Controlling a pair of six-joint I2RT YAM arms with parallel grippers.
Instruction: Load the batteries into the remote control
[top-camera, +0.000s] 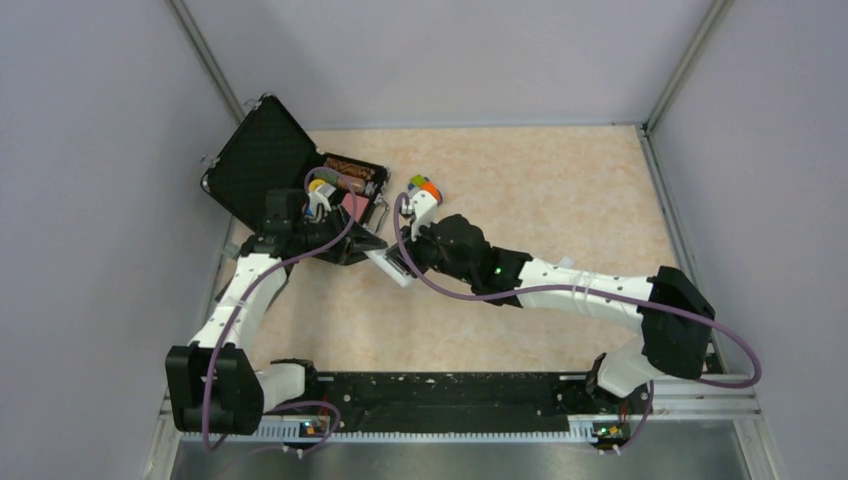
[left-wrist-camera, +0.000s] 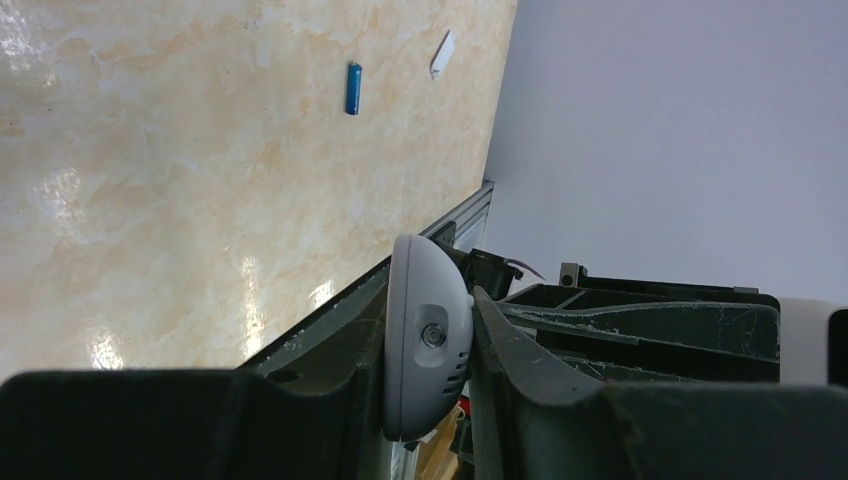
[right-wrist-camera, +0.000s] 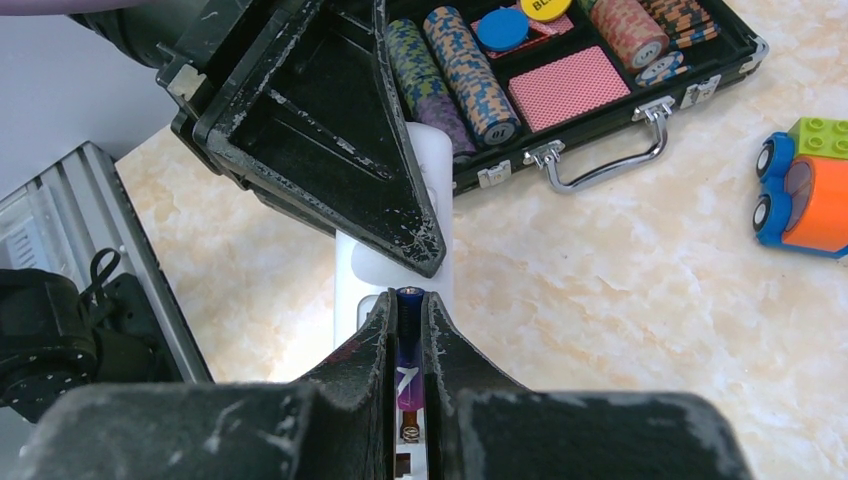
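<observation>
Right gripper (right-wrist-camera: 408, 318) nips the purple battery (right-wrist-camera: 408, 385), likely light and slick, along its barrel, while left gripper (left-wrist-camera: 430, 335) clamps the stiff remote (left-wrist-camera: 420, 285) by its front and back faces.

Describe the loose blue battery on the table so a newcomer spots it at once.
In the left wrist view, take the beige marbled tabletop and follow it to the edge that meets the pale grey wall. Two small things lie there, apart from each other. The small blue cylindrical battery is the rounded blue one; its neighbour is a flat white sliver.
</observation>
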